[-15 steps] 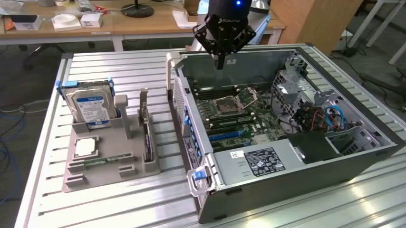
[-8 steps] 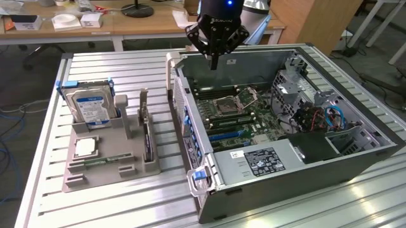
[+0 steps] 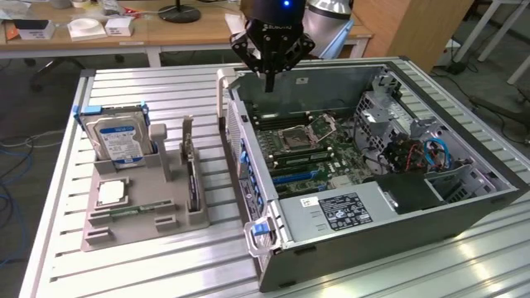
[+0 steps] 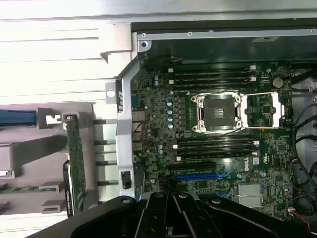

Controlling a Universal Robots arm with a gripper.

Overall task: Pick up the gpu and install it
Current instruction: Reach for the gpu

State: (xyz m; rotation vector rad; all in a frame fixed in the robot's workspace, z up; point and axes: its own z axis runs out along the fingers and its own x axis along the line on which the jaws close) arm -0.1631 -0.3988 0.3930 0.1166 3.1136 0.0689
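The gpu (image 3: 192, 180) is a thin card standing on edge in a slot of the grey holder tray (image 3: 136, 226), on the exterior view's left of the open computer case (image 3: 373, 155). In the wrist view the gpu (image 4: 74, 158) appears as a slim greenish-brown strip with a black part beside it. My gripper (image 3: 267, 84) hangs over the inside of the case, near its left wall, fingers shut together with nothing between them. It is well apart from the gpu. The motherboard's blue expansion slot (image 4: 195, 176) lies bare just ahead of my gripper (image 4: 173, 208).
The tray also holds a silver hard drive (image 3: 120, 139) with a blue label, a CPU chip (image 3: 112, 191) and a green RAM stick (image 3: 136, 210). Inside the case are the CPU socket (image 3: 294, 138), a power supply (image 3: 352, 211) and cables (image 3: 431, 155). A desk (image 3: 124, 31) stands behind.
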